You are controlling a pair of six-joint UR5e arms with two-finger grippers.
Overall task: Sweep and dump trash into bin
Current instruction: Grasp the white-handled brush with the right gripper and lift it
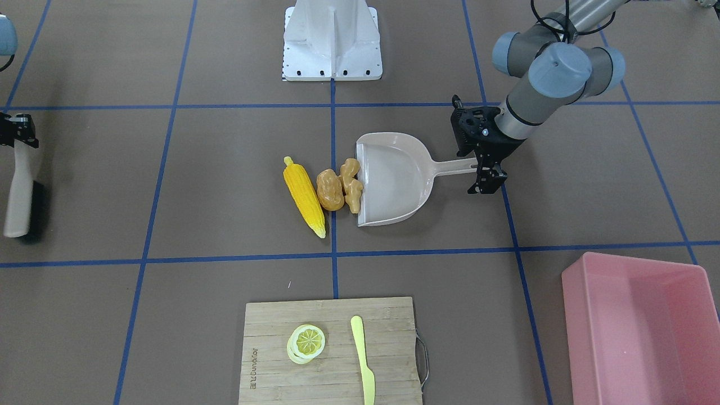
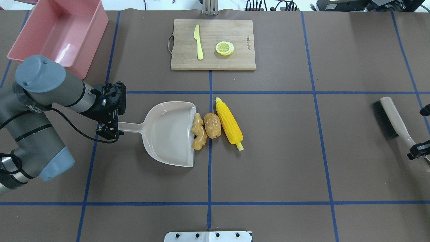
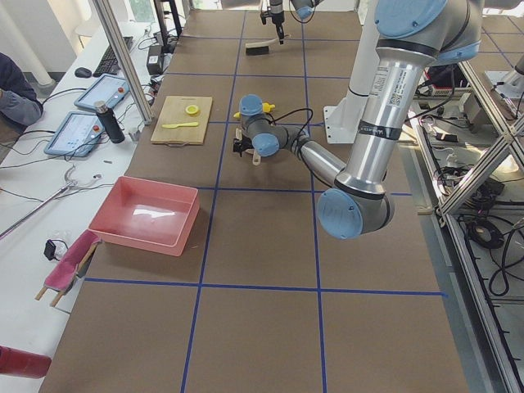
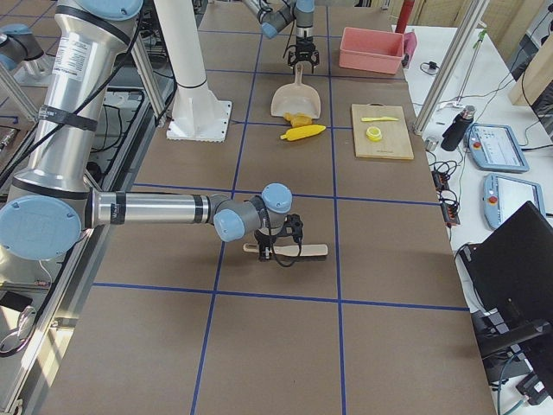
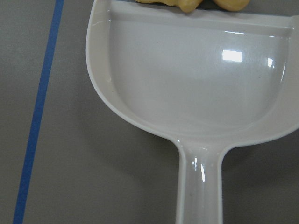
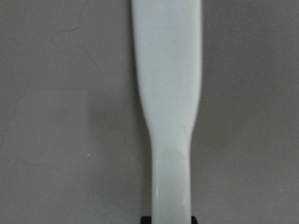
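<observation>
My left tool (image 2: pixel 109 129) open above the dustpan (image 2: pixel 168 134) handle, ginger (image 2: pixel 199 131) touching its lip, potato (image 2: pixel 212 125) and corn (image 2: pixel 229 123) alongside on the counter (image 2: pixel 268 168), bin (image 2: pixel 94 43) well apart, right tool (image 2: pixel 418 151) grasping the brush (image 2: pixel 389 116)

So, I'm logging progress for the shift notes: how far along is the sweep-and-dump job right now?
Done: the left gripper is above the dustpan handle, still open; the right gripper holds the brush. In hand: the dustpan's mouth sits against the ginger, potato and corn just beyond; the brush is far off. Left: sweeping all three in, then dumping into the empty bin.
</observation>
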